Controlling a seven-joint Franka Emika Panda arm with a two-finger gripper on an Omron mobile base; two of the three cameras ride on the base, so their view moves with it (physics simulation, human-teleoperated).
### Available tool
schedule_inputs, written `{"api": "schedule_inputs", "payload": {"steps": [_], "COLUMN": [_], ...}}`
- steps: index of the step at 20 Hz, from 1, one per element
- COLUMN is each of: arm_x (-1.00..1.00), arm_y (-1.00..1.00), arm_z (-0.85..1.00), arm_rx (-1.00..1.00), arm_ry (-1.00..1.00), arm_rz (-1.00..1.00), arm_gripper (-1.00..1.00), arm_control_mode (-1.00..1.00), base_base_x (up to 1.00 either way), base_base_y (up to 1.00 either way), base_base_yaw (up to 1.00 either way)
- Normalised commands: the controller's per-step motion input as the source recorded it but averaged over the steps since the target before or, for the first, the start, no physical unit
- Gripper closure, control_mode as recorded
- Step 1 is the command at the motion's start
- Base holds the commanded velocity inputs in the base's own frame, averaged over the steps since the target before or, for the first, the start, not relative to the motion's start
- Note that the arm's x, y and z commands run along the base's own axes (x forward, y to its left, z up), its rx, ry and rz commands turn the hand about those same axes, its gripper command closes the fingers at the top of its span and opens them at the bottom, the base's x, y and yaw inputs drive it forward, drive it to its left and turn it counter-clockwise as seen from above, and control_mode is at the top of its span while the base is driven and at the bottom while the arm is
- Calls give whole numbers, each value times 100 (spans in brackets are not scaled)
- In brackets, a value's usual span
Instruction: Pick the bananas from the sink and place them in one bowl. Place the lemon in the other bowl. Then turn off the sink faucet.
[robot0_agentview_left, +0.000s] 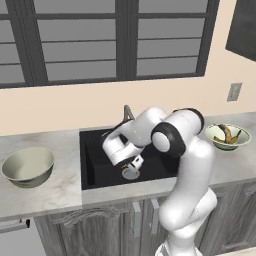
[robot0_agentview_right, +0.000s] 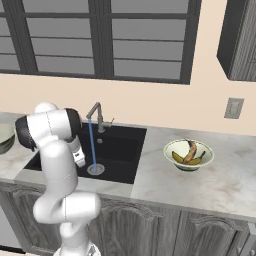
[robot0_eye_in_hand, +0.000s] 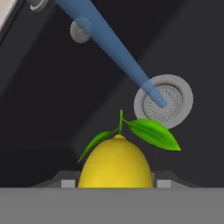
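1. The round bright yellow lemon (robot0_eye_in_hand: 116, 162), with a green stem and two leaves, sits between the two dark finger tips in the hand view, above the black recessed sink (robot0_eye_in_hand: 65, 109); the jaws stand clamped on the lemon.
2. That view also shows the round silver drain (robot0_eye_in_hand: 168, 101) beyond the lemon, struck by a blue stream of water (robot0_eye_in_hand: 109, 48).
3. From the left base view the lemon is hidden; the gripper (robot0_agentview_left: 133, 165) hangs inside the sink over the drain.
4. The right base view shows the slim grey faucet (robot0_agentview_right: 96, 114) behind the sink, water running.
5. Right of the sink on the marble counter (robot0_agentview_right: 220, 185), the pale green-rimmed bowl (robot0_agentview_right: 189, 155) holds two blotched bananas (robot0_agentview_right: 190, 152).
6. Left of the sink stands the grey-beige bowl (robot0_agentview_left: 28, 166), cut off in the right base view.
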Motion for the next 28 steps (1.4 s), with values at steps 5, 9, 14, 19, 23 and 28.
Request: {"api": "schedule_inputs", "payload": {"steps": [5, 9, 14, 19, 23, 28], "arm_x": [0, 0, 4, 14, 22, 31], "arm_y": [0, 0, 0, 0, 15, 31], "arm_z": [69, 78, 81, 100, 100, 100], "arm_rx": [-7, -16, -15, -14, -17, -18], "arm_ry": [0, 0, 8, 38, 46, 38], "arm_rz": [10, 17, 18, 12, 15, 19], "arm_gripper": [100, 100, 100, 100, 100, 100], "arm_control_mode": [-100, -100, -100, -100, -100, -100], "base_base_x": [0, 0, 0, 0, 0, 0], "base_base_y": [0, 0, 0, 0, 0, 0], "base_base_yaw": [0, 0, 0, 0, 0, 0]}}
